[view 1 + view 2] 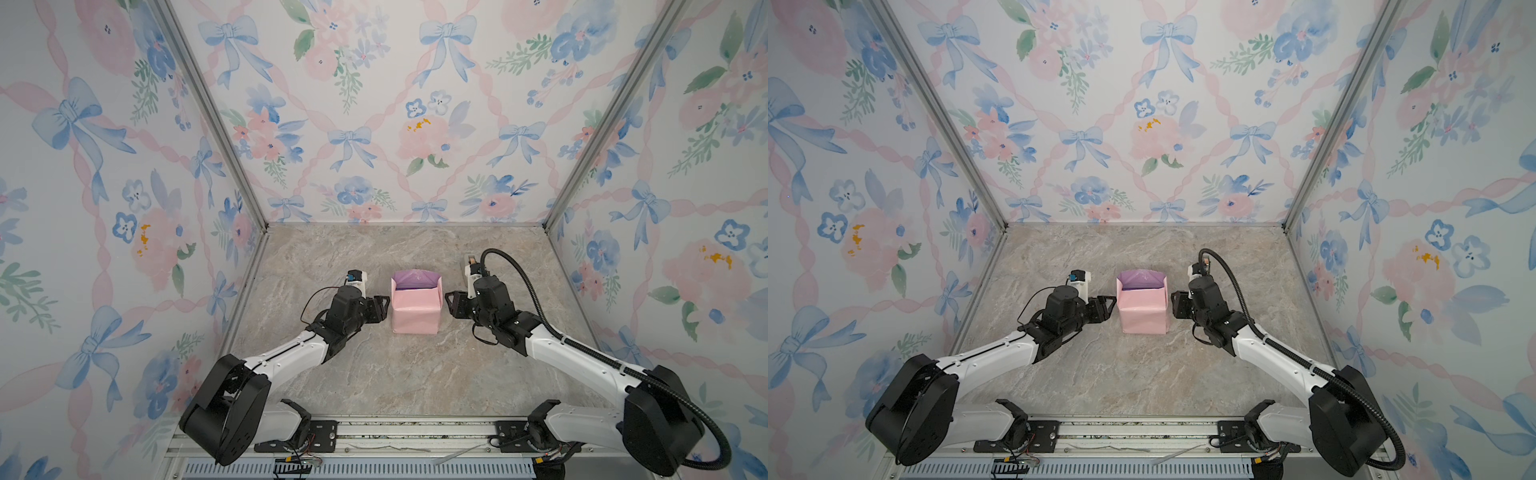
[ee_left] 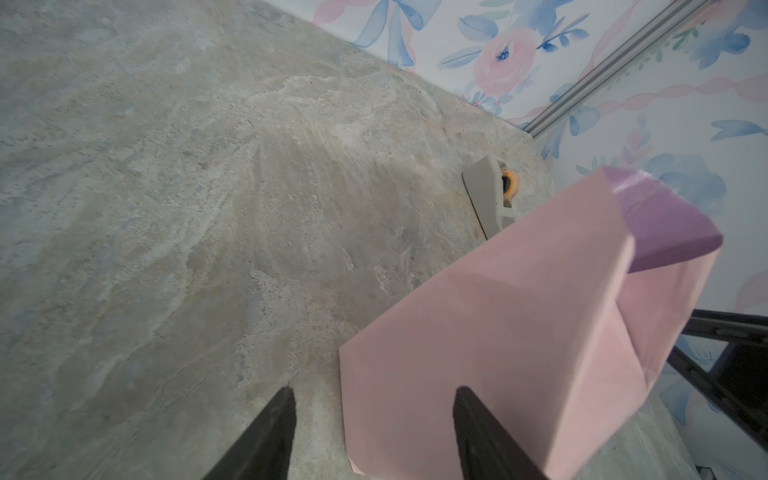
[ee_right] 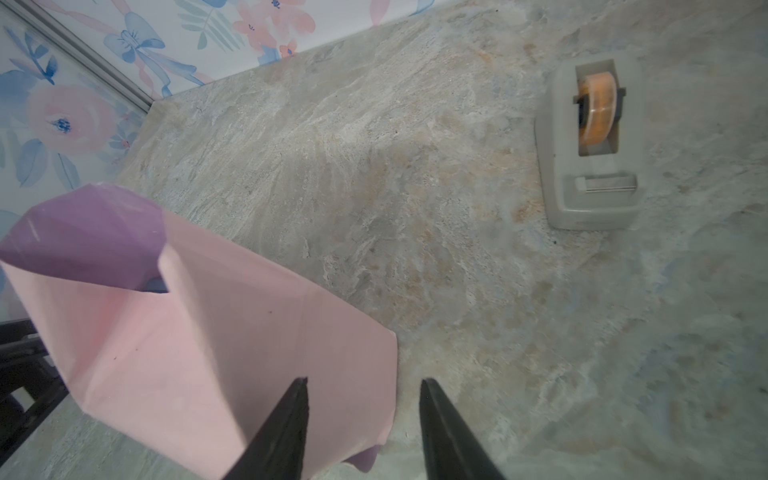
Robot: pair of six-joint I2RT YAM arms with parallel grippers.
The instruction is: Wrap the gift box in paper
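Note:
The paper [image 1: 415,309] [image 1: 1142,311] is folded into an upright pale pink parcel at the table's middle. Its far end stands open and shows the lilac side [image 2: 665,224] [image 3: 91,232]. The gift box is inside the paper, a dark blue strip of it showing in the opening. My left gripper [image 1: 384,307] [image 1: 1108,305] [image 2: 374,392] is open just off the parcel's left side. My right gripper [image 1: 451,305] [image 1: 1175,305] [image 3: 365,380] is open just off its right side. Neither holds anything. In each wrist view one finger overlaps the pink side and the other hangs over bare table.
A beige tape dispenser [image 3: 594,145] [image 2: 490,195] [image 1: 471,262] stands behind the right wrist, towards the back right. The marble-look table [image 1: 374,374] is closed in by floral walls on three sides. A metal rail [image 1: 415,432] runs along the front edge.

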